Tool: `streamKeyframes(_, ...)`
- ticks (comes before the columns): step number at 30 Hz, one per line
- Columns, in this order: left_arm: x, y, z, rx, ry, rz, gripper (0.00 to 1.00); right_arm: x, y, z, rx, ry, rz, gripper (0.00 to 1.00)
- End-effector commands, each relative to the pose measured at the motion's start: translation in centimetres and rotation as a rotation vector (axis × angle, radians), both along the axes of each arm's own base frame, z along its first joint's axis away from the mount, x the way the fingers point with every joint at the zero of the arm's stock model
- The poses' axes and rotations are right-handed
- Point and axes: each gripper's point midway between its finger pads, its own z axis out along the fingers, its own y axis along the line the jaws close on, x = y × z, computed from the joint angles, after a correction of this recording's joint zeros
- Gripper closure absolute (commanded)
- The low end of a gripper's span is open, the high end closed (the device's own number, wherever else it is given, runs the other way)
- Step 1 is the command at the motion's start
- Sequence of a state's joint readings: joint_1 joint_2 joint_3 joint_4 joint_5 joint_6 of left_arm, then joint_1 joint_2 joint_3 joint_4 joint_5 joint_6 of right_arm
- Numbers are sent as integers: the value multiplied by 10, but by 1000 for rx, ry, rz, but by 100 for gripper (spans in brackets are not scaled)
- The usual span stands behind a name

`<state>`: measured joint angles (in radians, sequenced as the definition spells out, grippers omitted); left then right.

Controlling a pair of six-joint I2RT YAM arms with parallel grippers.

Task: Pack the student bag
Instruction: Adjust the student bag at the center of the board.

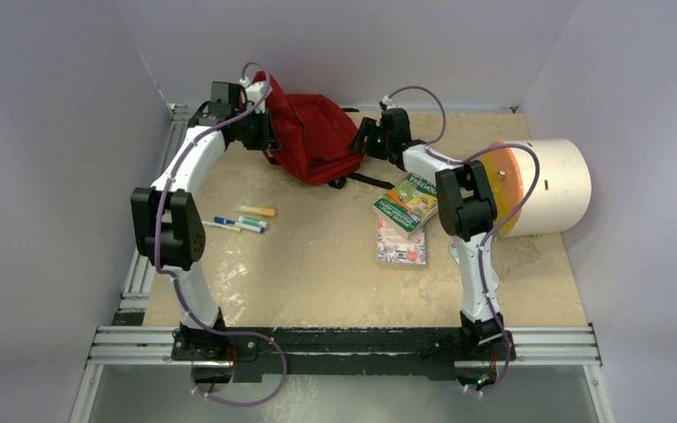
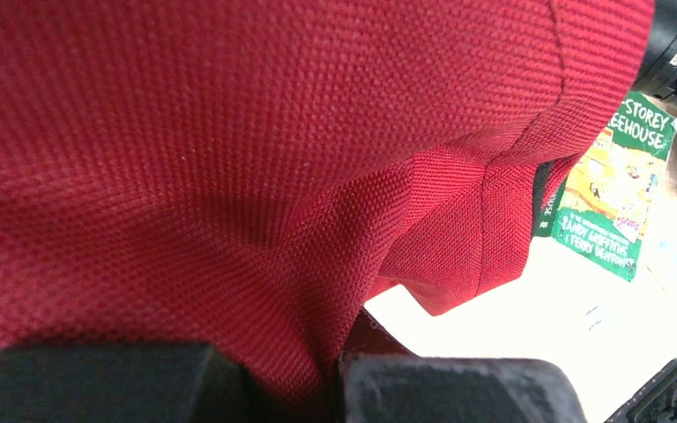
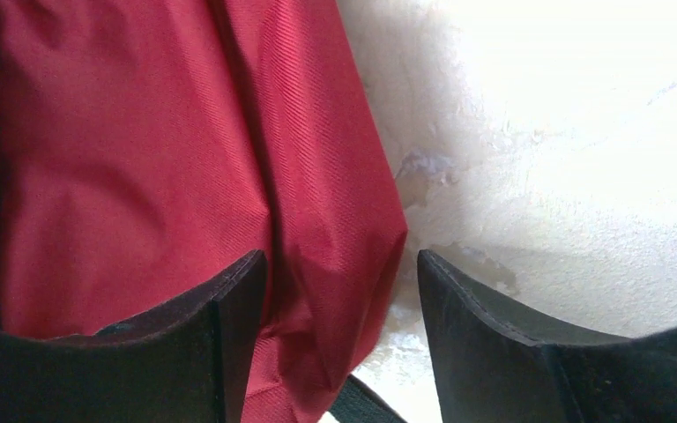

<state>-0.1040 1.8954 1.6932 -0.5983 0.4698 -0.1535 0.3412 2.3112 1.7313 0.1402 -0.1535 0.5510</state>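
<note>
The left gripper point(image 2: 293, 381) is clamping a fold of red fabric at the left edge of the bag point(image 1: 316, 139), its jaws nearly closed. Markers point(image 1: 242, 220) are lying on the desk point(image 1: 317, 282) nearby. The bag is sitting at the desk's far middle. The right gripper point(image 3: 339, 291) is standing wide, its jaws straddling the bag's right edge. Two books point(image 1: 408, 211) are lying just right of centre, and a cylinder point(image 1: 555, 181) is lying at the far right.

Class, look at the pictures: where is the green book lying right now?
In the top view the green book lies on the table right of centre, between the student bag and the cream cylinder, with a second book partly under its near end.
</note>
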Motion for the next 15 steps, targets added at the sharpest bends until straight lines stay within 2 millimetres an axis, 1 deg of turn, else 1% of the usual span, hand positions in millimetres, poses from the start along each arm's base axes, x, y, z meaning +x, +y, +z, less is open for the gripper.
streamKeyframes(1,-1,1,33,-10,-115,-16,100,8,3,23,1,-50,10,44)
streamKeyframes(2,-3,1,31,-15,-109,-15,100,8,0,22,-6,-52,1,52)
streamKeyframes(4,-5,1,25,-28,-91,-8,100,6,-5,25,-16,-69,-22,65)
streamKeyframes(6,-7,3,18,-43,-75,1,100,5,-15,38,-12,-104,-57,86)
streamKeyframes(7,-6,3,16,-55,-70,5,100,5,-22,52,-8,-131,-83,95)
streamKeyframes(8,-6,3,12,-63,-61,8,100,6,-32,59,-15,-148,-119,100)
streamKeyframes(9,-5,2,7,-73,-51,8,100,5,-40,67,-19,-163,-145,100)
streamKeyframes(12,-1,-5,-7,-114,-8,-10,100,4,-74,88,-40,-199,-235,100)
streamKeyframes(15,2,-19,-27,-179,61,-54,100,1,-106,101,-58,-212,-307,100)
